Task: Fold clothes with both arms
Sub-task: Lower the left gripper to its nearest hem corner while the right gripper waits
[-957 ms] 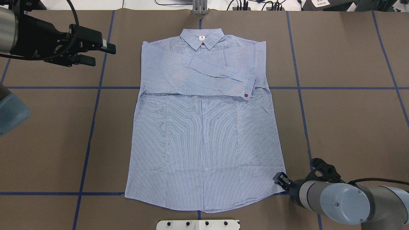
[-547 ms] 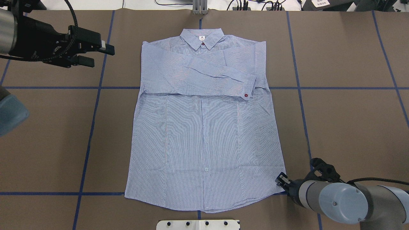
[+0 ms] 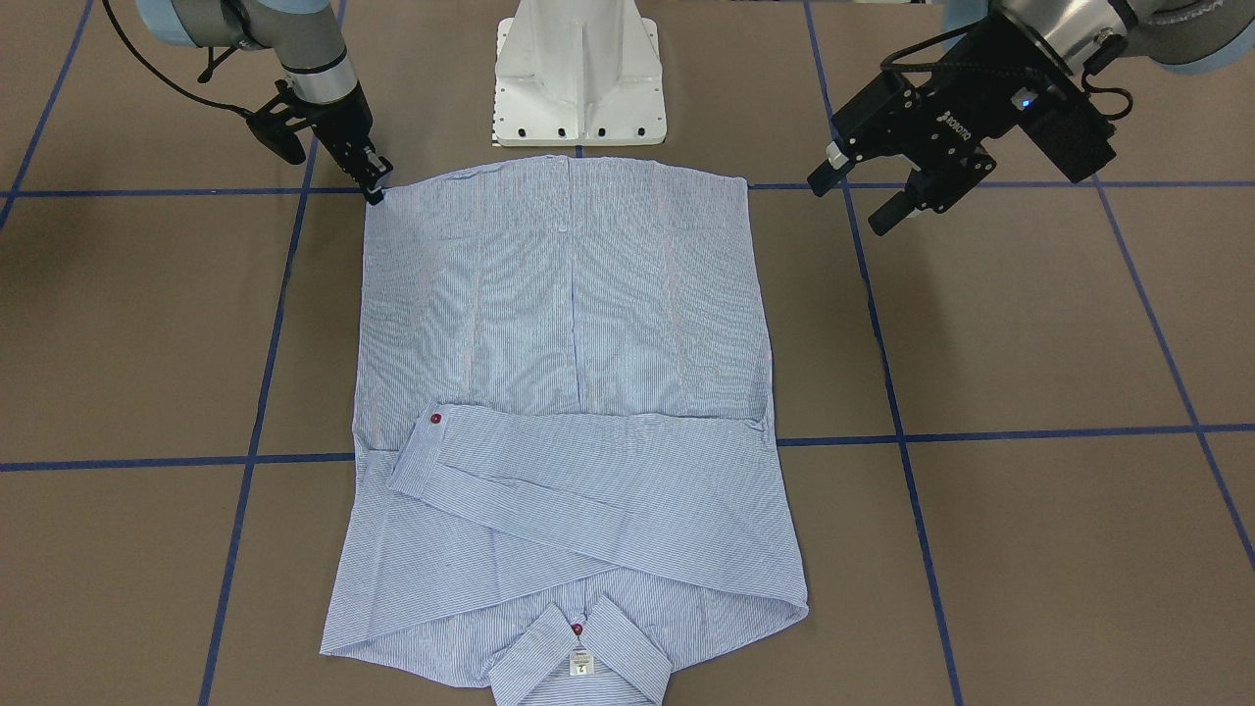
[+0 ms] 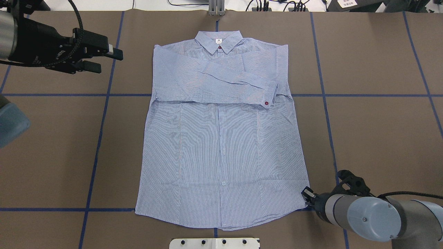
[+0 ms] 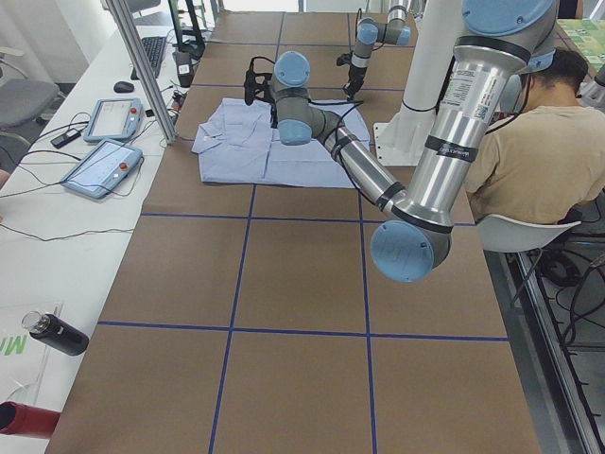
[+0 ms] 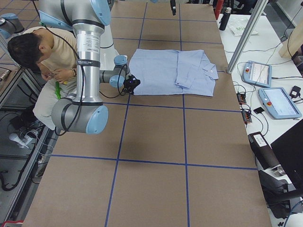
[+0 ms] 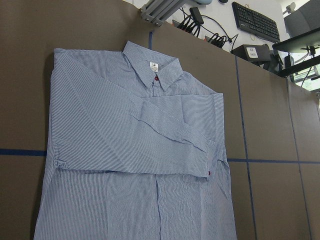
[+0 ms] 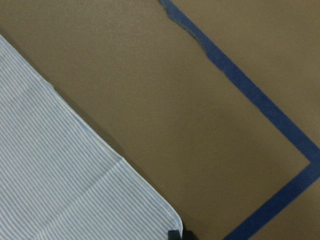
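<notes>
Two arms stand over one shirt (image 4: 221,145), which lies flat and face up on the brown table (image 4: 380,138), inside the grid of blue tape lines (image 4: 377,95). Its collar (image 4: 207,37) points away from the robot and its hem lies at the robot's edge, just short of the white pedestal base (image 3: 580,69). Both sleeves are folded across the chest. The upper sleeve (image 4: 235,77) runs slantwise, and its cuff ends at a red button (image 4: 266,103) near the shirt's right side. A small white tag (image 4: 218,41) shows inside the neck.

The left gripper (image 4: 110,61) hangs above bare table, apart from the shirt and level with its left shoulder. Its jaws are plainly spread and hold nothing. From its wrist camera the whole upper half of the shirt can be seen.

The right gripper (image 4: 306,193) is low at the hem corner (image 8: 165,215) on the robot's right, with its tip just at the cloth's edge. From the far side of the table its fingers (image 3: 376,184) look close together. The wrist camera catches only a dark sliver of them beside the corner, so I cannot tell whether they pinch the fabric or only touch it.

A person (image 5: 529,142) in a beige top sits behind the pedestal.
</notes>
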